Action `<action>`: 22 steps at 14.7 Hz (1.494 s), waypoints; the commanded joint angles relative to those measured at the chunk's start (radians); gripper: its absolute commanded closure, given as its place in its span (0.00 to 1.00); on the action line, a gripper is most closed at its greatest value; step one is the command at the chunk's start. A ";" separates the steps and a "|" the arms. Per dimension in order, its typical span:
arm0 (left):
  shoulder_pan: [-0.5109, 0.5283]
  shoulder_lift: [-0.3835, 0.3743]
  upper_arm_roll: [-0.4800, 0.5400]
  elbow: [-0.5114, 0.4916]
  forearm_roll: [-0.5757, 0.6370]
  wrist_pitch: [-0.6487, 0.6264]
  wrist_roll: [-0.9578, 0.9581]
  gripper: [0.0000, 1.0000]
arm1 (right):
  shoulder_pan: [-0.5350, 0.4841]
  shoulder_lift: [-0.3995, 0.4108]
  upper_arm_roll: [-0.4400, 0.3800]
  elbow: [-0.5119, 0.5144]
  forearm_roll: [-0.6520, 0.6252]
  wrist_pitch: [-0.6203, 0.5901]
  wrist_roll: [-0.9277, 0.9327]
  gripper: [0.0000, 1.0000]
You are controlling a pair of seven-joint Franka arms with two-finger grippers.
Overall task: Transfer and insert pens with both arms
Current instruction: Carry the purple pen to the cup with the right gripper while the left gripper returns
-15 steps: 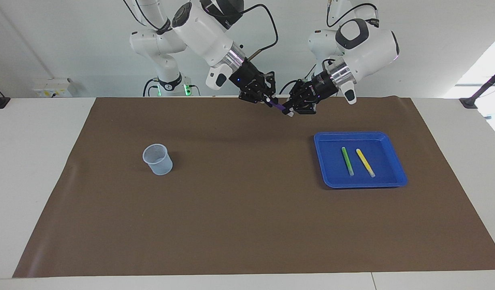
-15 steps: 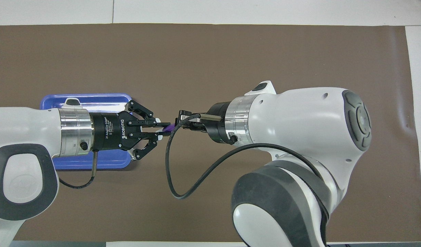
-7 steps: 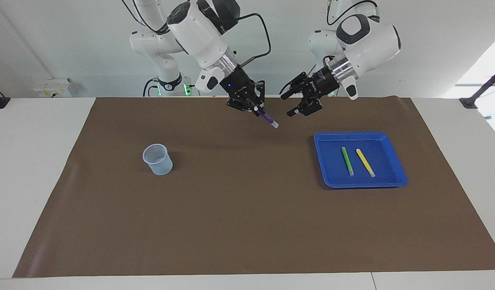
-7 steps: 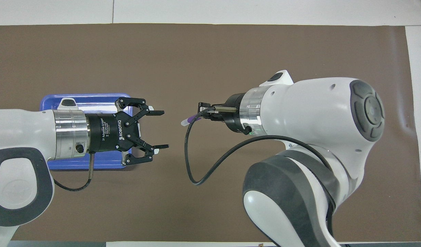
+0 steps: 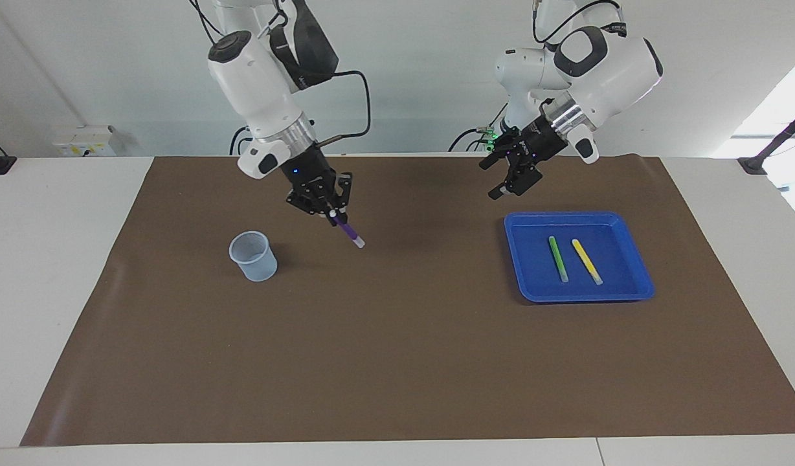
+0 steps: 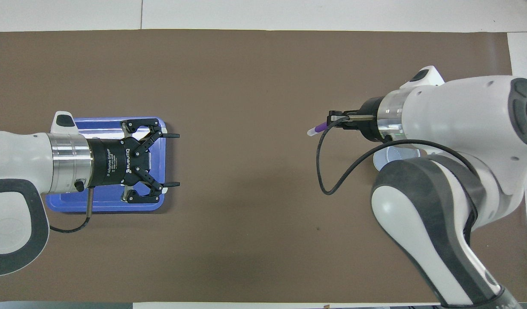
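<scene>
The brown mat [image 5: 397, 362] lies bare between the cup [image 5: 253, 256] and the blue tray [image 5: 579, 291], giving open passage. The right pincer [image 5: 333, 212], clamped on the purple pen [image 5: 348, 232], hangs high above the mat, still short of the cup. The left pincer [image 5: 511, 178], jaws spread, occupies the air by the tray's cup-side rim.

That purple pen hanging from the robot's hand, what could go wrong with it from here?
The right gripper pinches the purple pen by its top only and holds it slanted, so it might slip or swing. The cup looks light and narrow; a slanted pen could catch the rim and tip it. By the blue tray, the open left gripper could disturb the green pen if it drops carelessly.
</scene>
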 commanded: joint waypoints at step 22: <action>0.166 0.109 0.000 -0.055 0.629 -0.012 1.133 0.00 | -0.017 -0.075 -0.230 -0.259 -0.319 0.047 -0.184 1.00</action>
